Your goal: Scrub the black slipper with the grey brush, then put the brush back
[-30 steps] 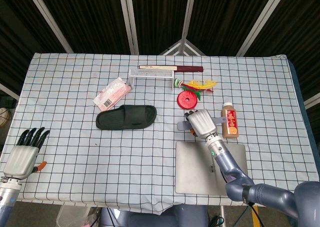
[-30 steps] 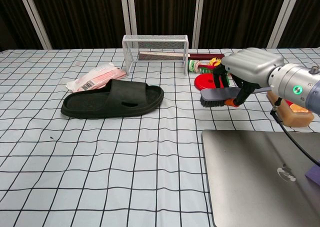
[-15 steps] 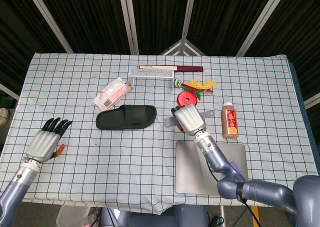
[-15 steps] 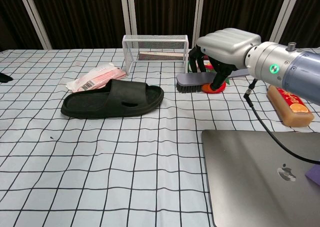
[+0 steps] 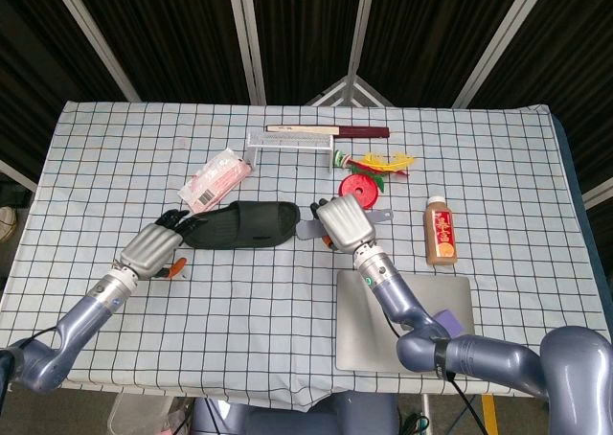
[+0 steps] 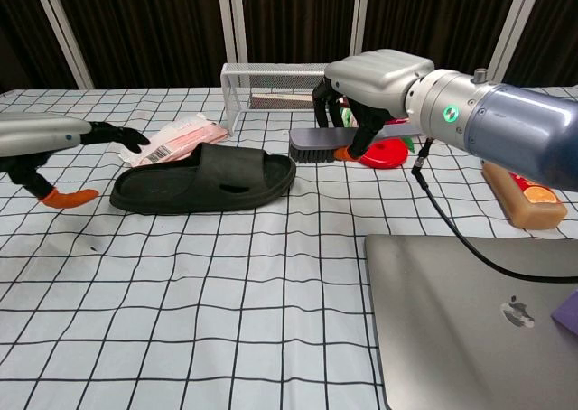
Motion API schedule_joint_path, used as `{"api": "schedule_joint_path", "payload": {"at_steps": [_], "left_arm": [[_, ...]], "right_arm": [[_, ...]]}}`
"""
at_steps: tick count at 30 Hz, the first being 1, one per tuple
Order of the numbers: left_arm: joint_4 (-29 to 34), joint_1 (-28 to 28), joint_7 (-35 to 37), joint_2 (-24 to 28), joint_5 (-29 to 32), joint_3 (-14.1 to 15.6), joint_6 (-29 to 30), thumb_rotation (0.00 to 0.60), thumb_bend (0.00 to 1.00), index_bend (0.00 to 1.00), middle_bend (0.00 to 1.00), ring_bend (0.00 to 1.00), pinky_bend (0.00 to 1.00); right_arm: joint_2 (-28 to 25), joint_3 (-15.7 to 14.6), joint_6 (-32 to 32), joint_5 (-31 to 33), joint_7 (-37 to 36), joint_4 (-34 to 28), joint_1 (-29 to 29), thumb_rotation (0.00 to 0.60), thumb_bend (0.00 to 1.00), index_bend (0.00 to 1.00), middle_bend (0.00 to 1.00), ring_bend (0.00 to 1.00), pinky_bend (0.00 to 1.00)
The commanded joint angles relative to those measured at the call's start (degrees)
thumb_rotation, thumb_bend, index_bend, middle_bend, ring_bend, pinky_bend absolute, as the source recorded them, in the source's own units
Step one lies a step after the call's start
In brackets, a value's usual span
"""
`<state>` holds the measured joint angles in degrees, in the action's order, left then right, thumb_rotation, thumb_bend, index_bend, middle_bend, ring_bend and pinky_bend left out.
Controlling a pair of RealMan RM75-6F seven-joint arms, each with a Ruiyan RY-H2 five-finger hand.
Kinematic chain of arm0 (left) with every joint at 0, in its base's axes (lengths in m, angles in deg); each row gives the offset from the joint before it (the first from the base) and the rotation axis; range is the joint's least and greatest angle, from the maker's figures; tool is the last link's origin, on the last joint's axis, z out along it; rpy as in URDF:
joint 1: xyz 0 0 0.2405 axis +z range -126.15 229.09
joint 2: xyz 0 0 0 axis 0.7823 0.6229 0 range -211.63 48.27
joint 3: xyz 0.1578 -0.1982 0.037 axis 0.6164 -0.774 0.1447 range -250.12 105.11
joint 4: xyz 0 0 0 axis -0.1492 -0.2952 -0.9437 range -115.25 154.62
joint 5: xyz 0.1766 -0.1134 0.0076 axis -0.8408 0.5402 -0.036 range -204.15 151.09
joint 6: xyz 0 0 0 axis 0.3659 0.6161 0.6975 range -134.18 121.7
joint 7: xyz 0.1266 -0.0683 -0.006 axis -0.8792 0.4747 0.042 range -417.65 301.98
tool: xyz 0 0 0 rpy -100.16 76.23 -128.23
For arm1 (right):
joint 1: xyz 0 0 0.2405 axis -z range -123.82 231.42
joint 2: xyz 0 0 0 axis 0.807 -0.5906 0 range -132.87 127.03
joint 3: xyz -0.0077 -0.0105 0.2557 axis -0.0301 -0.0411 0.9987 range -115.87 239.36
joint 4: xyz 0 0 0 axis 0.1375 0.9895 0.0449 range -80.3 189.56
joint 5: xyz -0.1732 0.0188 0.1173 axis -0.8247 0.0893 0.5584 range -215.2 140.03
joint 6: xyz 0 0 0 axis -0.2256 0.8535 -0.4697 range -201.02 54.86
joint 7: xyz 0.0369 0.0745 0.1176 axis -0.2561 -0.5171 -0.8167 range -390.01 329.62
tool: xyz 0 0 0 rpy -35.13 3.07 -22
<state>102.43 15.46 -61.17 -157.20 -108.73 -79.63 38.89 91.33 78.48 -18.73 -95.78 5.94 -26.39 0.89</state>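
Observation:
The black slipper (image 5: 244, 224) (image 6: 203, 180) lies flat at the table's middle left, toe toward the right. My right hand (image 5: 347, 224) (image 6: 375, 80) grips the grey brush (image 6: 316, 144) (image 5: 308, 229), bristles down, just right of the slipper's toe and slightly above the cloth. My left hand (image 5: 153, 248) (image 6: 45, 139) reaches in from the left with fingers spread. Its dark fingertips (image 6: 122, 137) hover at the slipper's left end. Whether they touch it is unclear, and the hand holds nothing.
A white wire rack (image 5: 290, 143) (image 6: 280, 89) stands behind the slipper, with a pink packet (image 5: 215, 179) (image 6: 176, 139) to its left. A red disc (image 5: 359, 188), a brown bottle (image 5: 441, 231) (image 6: 524, 193) and a grey laptop (image 5: 402, 320) (image 6: 470, 320) lie to the right.
My right hand carried the brush leftward from near the bottle to the slipper's toe. My left hand came in from the table's left edge up to the slipper's left end.

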Motion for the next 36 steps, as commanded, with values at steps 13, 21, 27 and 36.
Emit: {"api": "schedule_joint_path", "payload": {"at_steps": [13, 21, 27, 36], "left_arm": [[-9.0, -3.6, -2.6, -7.1, 2.4, 3.5, -5.2, 0.6, 0.64, 0.05, 0.1, 0.03, 0.01], [-10.8, -4.3, -2.8, -8.2, 2.7, 4.6, -5.5, 0.6, 0.65, 0.05, 0.11, 0.03, 0.01], [-11.8, -5.0, -2.5, -8.7, 3.1, 4.9, -6.2, 0.6, 0.65, 0.05, 0.11, 0.03, 0.01], [-12.2, -5.9, -2.1, -9.0, 3.4, 5.1, -6.8, 0.6, 0.65, 0.05, 0.11, 0.03, 0.01]], "right_arm": [[1.8, -0.3, -0.3, -0.9, -2.6, 2.7, -1.9, 0.6, 0.44, 0.87, 0.73, 0.6, 0.7], [2.4, 0.2, -0.3, -1.0, -3.4, 4.0, -3.0, 0.6, 0.44, 0.87, 0.73, 0.6, 0.7], [2.7, 2.3, -0.3, -0.2, -4.1, 4.4, -4.6, 0.6, 0.45, 0.87, 0.73, 0.6, 0.7], [7.1, 4.3, -2.7, 2.9, -6.1, 8.9, -7.8, 0.6, 0.46, 0.87, 0.73, 0.6, 0.7]]}}
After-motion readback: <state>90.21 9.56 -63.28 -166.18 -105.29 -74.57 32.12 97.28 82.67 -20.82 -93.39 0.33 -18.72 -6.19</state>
